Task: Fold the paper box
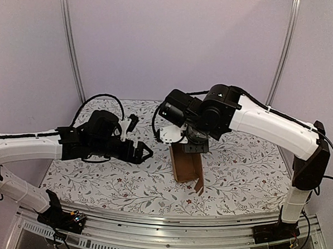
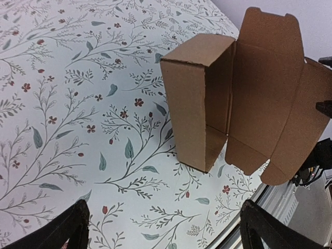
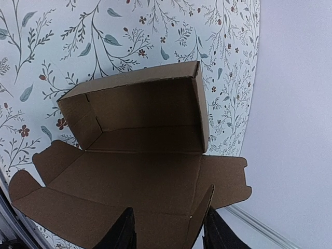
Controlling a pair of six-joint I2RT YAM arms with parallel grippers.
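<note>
- paper box [image 1: 185, 165]: plain brown carton, partly folded, standing on the surface [image 1: 247, 173] just to the 3 o'clock side of centre in the top view
- surface is covered with a white floral print of leaves and small red flowers; a metal rail [image 1: 167, 219] runs along its 6 o'clock edge
- left wrist view: paper box [image 2: 199, 98] shows an open tray with its walls up, resting on the floral surface [image 2: 62, 104]; the lid [image 2: 267, 88] is swung open to 3 o'clock of the tray, with a rounded tab at 12 o'clock and another at 6 o'clock
- right wrist view: looking down into the paper box [image 3: 145, 114], tray empty inside; the lid [image 3: 129, 181] spreads out toward 6 o'clock, with side tabs at 9 and 3 o'clock, and its far strip is creased upward near the right finger
- left pincer [image 1: 147, 153]: at 9 o'clock of the box, apart from it, pointing toward it, jaws spread wide, nothing between them
- left wrist view agrees: left pincer [image 2: 166, 231] has its fingers [image 2: 72, 228] at the two bottom corners, wide apart, clear of the carton
- right pincer [image 1: 190, 147]: directly over the box at its 12 o'clock end, wrist angled down
- right wrist view: right pincer [image 3: 168, 231] has its jaws parted, straddling the outer edge of the lid; the fingers [image 3: 122, 231] are not pinching the cardboard
- can't tell whether the right finger touches the creased strip
- floral surface [image 3: 52, 41] shows at 12 and 9 o'clock of the tray
</note>
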